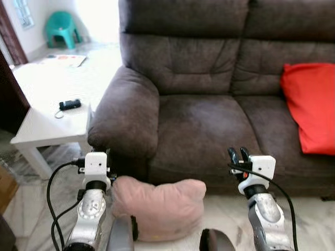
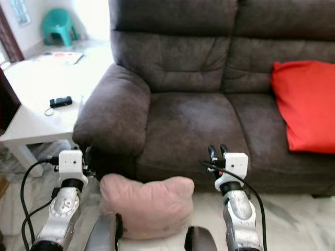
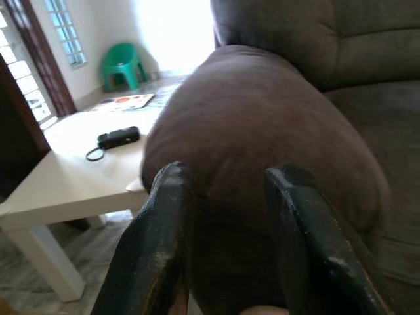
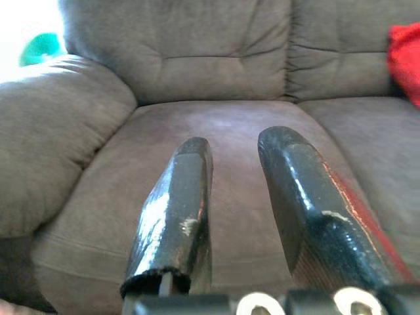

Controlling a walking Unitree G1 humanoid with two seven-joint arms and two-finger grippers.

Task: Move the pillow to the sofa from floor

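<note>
Pink pillow [image 1: 157,208] on floor below sofa [image 1: 209,120], between parted left pincer [image 3: 226,197] and right pincer [image 4: 236,164].

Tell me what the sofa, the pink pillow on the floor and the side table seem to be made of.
Sofa: dark brown, matte, suede-like fabric, perhaps microfibre; it shows soft creases and stitched seams.
Pink pillow: soft, dull woven or fleece cloth over a loose filling, judging by its slumped, dented shape.
White side table: a smooth, hard painted or laminated board, probably wood; the core cannot be told.
</note>
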